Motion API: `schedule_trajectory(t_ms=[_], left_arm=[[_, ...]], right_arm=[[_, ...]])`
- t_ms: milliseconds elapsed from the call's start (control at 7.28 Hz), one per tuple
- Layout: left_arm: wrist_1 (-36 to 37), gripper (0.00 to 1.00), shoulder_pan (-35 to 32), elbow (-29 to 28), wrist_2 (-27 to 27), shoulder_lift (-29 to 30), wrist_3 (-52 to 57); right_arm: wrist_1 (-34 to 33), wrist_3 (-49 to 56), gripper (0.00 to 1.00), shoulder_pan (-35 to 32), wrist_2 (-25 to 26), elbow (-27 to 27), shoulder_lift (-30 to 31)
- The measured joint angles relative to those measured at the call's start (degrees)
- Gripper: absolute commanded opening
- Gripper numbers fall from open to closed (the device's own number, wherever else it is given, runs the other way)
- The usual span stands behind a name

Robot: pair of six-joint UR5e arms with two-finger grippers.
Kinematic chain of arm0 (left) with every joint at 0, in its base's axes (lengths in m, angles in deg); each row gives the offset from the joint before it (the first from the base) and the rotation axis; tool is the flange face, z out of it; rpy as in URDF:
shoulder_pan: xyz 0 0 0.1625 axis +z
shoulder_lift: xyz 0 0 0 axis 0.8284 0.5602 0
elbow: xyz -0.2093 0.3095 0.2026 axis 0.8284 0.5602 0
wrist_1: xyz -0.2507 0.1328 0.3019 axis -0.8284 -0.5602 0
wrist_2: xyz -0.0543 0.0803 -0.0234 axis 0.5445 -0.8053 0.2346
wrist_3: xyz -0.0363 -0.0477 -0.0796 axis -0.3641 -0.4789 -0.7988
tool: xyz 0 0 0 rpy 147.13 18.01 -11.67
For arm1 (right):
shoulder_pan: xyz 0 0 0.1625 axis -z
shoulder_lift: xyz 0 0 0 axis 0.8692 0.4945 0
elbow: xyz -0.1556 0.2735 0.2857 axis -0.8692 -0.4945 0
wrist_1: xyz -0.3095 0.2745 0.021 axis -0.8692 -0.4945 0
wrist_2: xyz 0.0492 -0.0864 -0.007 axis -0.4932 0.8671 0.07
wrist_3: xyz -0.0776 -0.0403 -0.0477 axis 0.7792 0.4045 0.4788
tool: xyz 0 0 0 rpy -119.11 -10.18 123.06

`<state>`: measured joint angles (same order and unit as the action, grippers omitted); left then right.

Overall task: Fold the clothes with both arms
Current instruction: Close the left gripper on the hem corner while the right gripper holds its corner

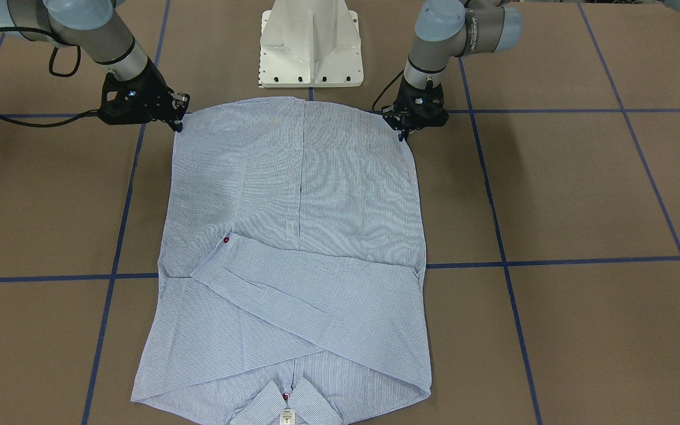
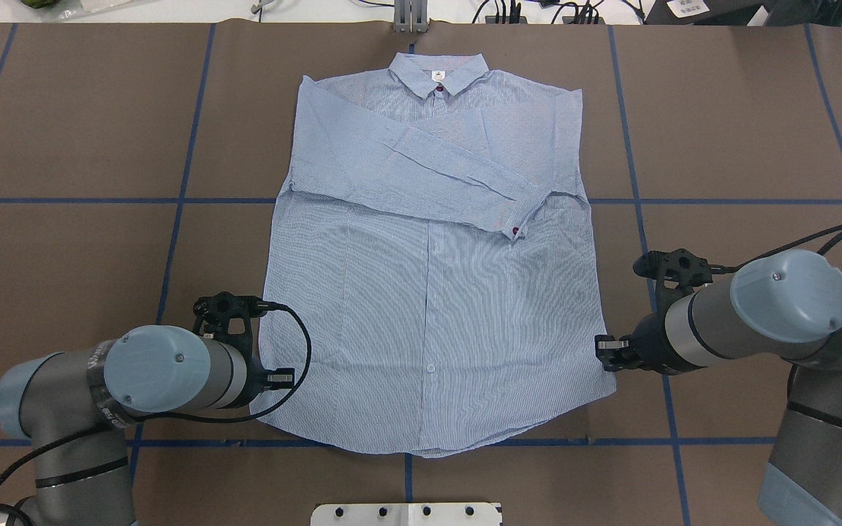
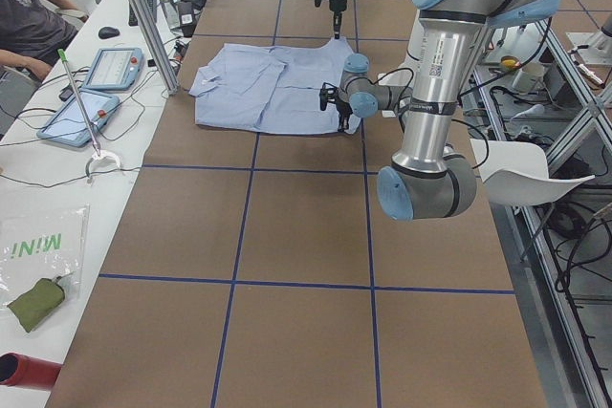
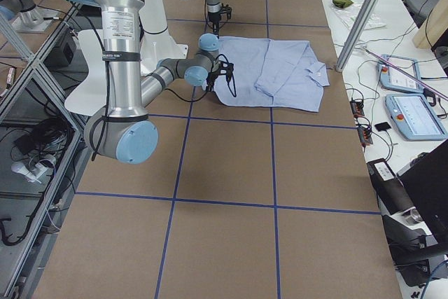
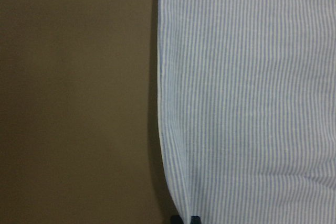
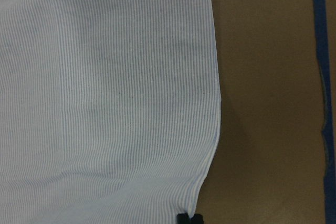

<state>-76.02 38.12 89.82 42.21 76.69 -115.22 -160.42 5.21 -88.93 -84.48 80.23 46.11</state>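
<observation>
Sleeves [image 2: 435,172] are lying crossed over the shirt [image 2: 428,307], far ahead of me; the bottom-up fold is waiting. My left pincer [image 2: 286,378] and right pincer [image 2: 606,352] are touching its near side edges; the right one is gripping; whether the left one is, I cannot tell.

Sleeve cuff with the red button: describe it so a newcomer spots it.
Find the light blue striped shirt spread flat. A sleeve folds slantwise across its chest; the cuff is its free end. Unlike the red button at the collar, this one sits mid-shirt.
</observation>
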Motion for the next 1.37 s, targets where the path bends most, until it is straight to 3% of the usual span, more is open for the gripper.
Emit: schedule_trajectory(t_ms=[412,1374], left_arm=[[3.53,0.0,-3.24,5.18,0.62,-0.07,2.7],[3.8,0.0,-5.23,5.17,3.46,0.72,6.73]], right_arm=[[0.05,0.35,0.0,-3.51,-3.37,-0.21,0.07],[0.32,1.01,0.0,-7.58,-7.83,0.06,-0.31]])
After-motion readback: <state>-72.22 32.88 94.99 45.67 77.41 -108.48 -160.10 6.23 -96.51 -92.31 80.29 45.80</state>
